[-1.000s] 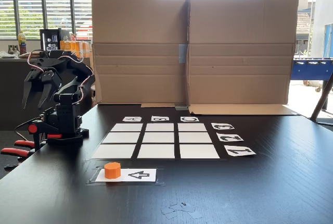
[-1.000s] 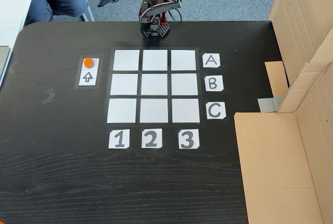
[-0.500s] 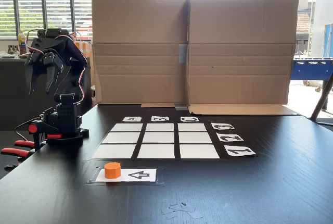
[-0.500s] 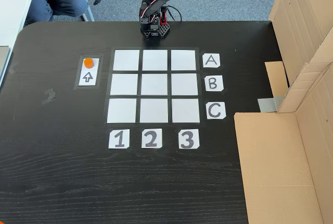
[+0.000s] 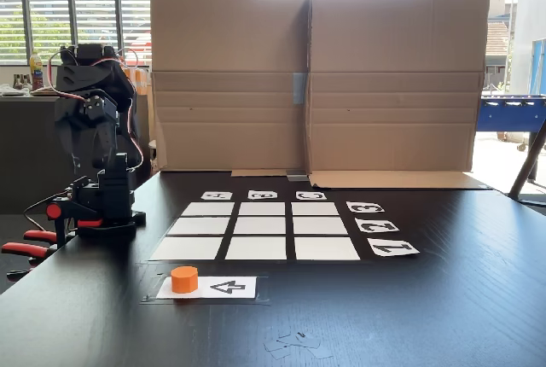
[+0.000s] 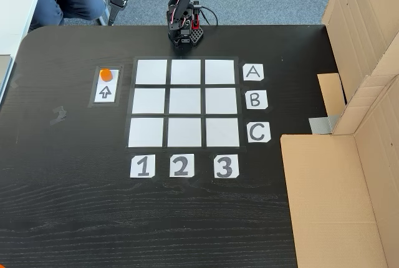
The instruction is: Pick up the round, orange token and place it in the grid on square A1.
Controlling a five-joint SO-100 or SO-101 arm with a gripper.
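The token (image 6: pixel 106 73) sits on the arrow card (image 6: pixel 105 91), left of the grid (image 6: pixel 184 102). Cards read A, B, C and 1, 2, 3. The gripper (image 6: pixel 113 15), upper left, is half open.

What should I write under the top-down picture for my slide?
Orange token waits on the arrow card beside the empty grid; gripper raised beyond the table edge.

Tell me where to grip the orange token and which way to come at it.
Grip the token across its curved side wall, coming straight down from above with the fingers either side. It stands upright on the white arrow card, flat top up, short and round, so any pair of opposite sides should serve. Nothing crowds it; the grid lies apart beside it.
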